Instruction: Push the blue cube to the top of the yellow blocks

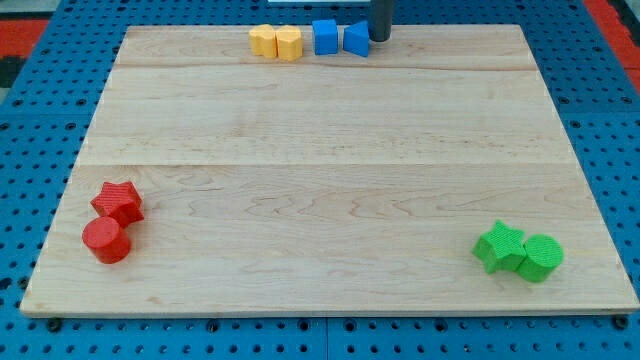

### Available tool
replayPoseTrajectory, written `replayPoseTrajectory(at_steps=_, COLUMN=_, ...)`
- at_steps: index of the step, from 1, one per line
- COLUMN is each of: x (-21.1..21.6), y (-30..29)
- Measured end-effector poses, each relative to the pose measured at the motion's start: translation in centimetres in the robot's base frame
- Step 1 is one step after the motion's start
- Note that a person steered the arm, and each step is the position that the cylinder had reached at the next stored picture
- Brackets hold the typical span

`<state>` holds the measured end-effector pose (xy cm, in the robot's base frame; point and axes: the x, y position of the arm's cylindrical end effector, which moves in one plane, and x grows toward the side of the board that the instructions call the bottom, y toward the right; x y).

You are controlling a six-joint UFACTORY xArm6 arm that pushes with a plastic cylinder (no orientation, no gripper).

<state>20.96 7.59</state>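
Note:
The blue cube [325,36] sits at the view's top edge of the wooden board [320,180], just right of two yellow blocks [263,41] [288,43] that touch each other. A second blue block [356,39], wedge-like, lies right of the cube. My tip [380,38] stands at the view's top, right beside that second blue block, on its right side. The rod comes down from the top edge of the view.
A red star [118,202] and a red cylinder [106,240] lie at the view's bottom left. A green star [500,246] and a green cylinder [541,258] lie at the bottom right. A blue pegboard [40,120] surrounds the board.

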Motion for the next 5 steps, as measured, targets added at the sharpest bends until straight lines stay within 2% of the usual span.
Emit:
replayPoseTrajectory(at_steps=2, x=1.2, y=-5.8)
replayPoseTrajectory(at_steps=5, x=-1.6, y=-4.5)
